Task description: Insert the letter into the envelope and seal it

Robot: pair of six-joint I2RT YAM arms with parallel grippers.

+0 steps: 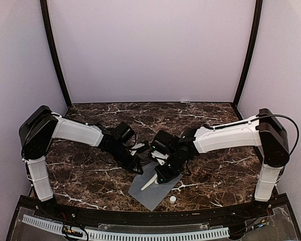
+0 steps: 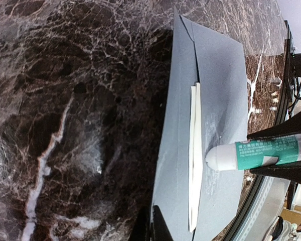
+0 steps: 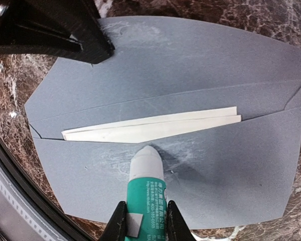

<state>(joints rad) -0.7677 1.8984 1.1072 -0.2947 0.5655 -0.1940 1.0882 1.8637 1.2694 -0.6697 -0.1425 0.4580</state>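
The slate-grey envelope (image 1: 153, 195) lies flat near the table's front edge, flap open. It also shows in the left wrist view (image 2: 218, 75) and the right wrist view (image 3: 215, 65). The cream letter (image 3: 150, 126) sits in the pocket, a narrow strip showing along the opening (image 2: 194, 150). My right gripper (image 3: 145, 223) is shut on a green-and-white glue stick (image 3: 146, 188) whose white tip touches the envelope body just below the opening; smears surround it. My left gripper (image 2: 153, 228) is shut, its black fingers (image 3: 90, 45) resting on the flap's edge.
A small white cap (image 1: 172, 199) lies on the dark marble table (image 1: 90, 181) just right of the envelope. The black front rail (image 1: 140, 216) runs close in front of the envelope's near corner. Both arms meet over the table's middle front.
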